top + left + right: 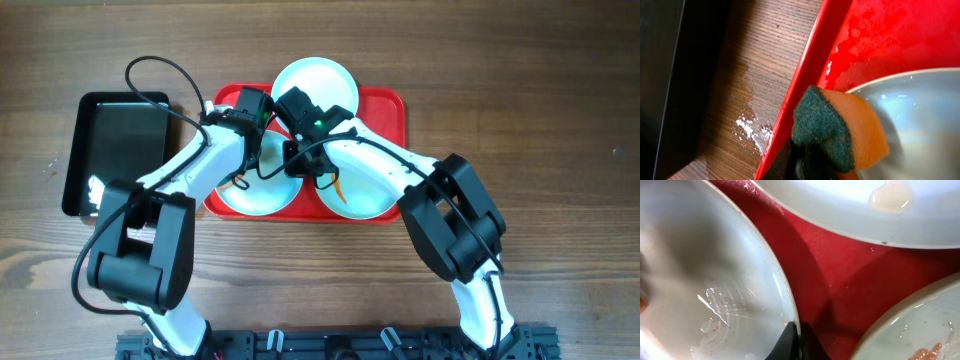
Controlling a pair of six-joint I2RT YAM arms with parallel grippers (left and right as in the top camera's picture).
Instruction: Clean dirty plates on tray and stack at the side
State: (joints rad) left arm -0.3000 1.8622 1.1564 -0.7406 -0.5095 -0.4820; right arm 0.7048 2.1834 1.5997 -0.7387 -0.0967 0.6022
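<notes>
Counter (560, 120): brown wood grain, carrying a red tray (390, 105) at the middle and a glossy black tray (120, 140) just to its left
Plates: all three lie on the red tray, with the far plate (325, 80) at the back edge and the near-left plate (255, 195) and near-right plate (370, 190) side by side in front
Near-right plate: orange smear (340, 190) on its inner side
Left pincer (802, 165): closed on an orange sponge (840, 130) with a green scouring face, set against the near-left plate's rim
Right pincer (798, 342): fingers almost together, pinching that same plate's rim

Left hand (807, 162), right hand (800, 337), both closed.
</notes>
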